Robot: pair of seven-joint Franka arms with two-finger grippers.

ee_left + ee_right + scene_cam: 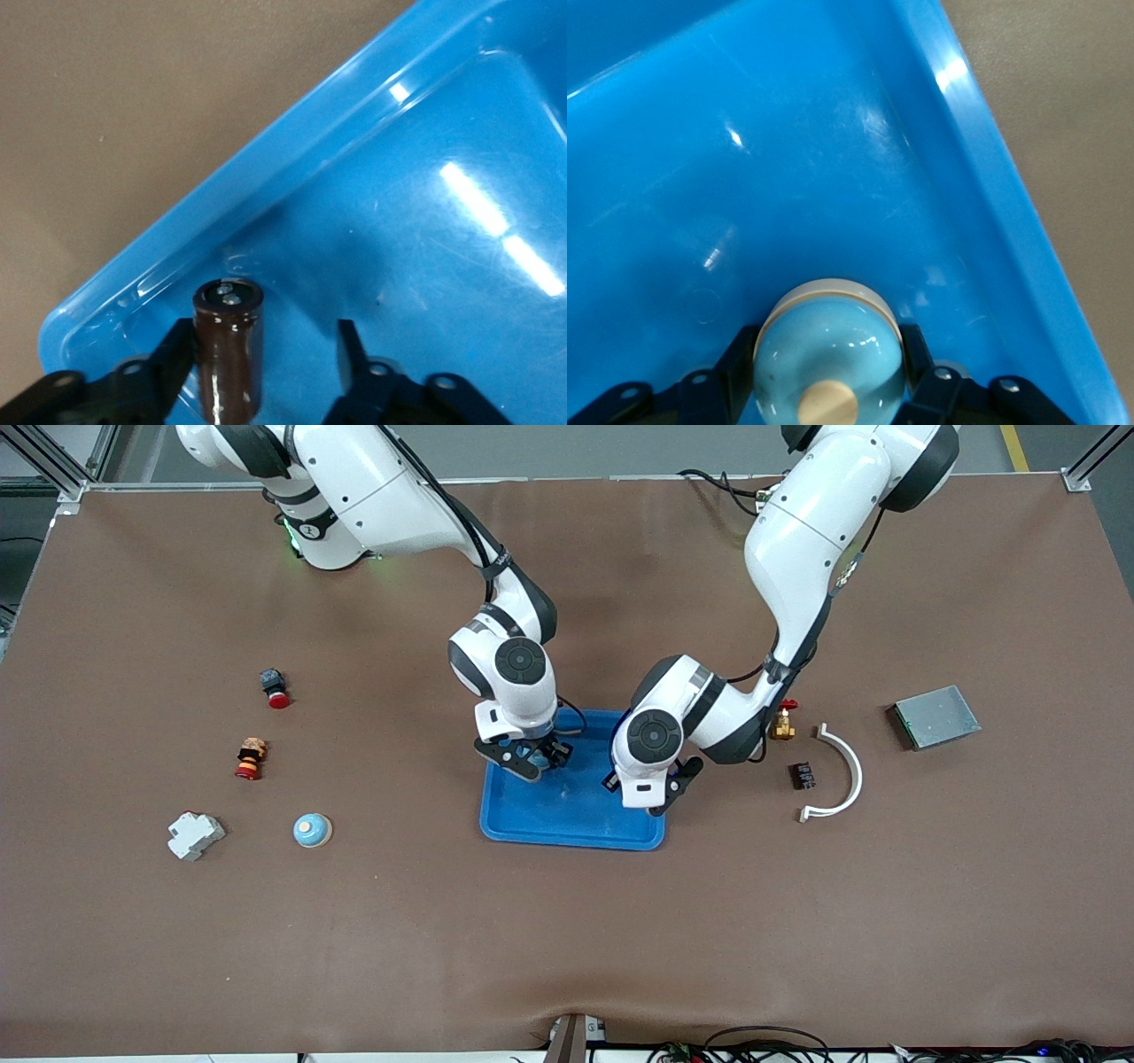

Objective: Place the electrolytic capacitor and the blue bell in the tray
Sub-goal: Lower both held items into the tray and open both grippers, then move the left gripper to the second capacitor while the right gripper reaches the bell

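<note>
The blue tray [567, 824] sits mid-counter, shallow, bright, with a raised rim and rounded corners, and both arms reach down into it. At the end toward the left arm, the electrolytic capacitor [229, 354] is in a corner of the tray: a dark brown glossy cylinder with a black top and two small silver terminals. The left gripper [266, 372] has its jaws spread around it; one finger [173, 359] lies against the cylinder's side, the other stands clear of it, so nothing is clamped.

At the end toward the right arm, the blue bell [829, 354] is low in the tray near its rim: a pale blue shiny dome with a cream base ring and a small tan knob. The right gripper [829, 367] is opening its fingers around the dome, letting it go.

On the brown counter [567, 939], toward the right arm's end, lies a second pale blue bell [312, 830], beside a white block [195, 835]. Toward the left arm's end are a white curved piece [807, 811] and a grey metal box [935, 716].
</note>
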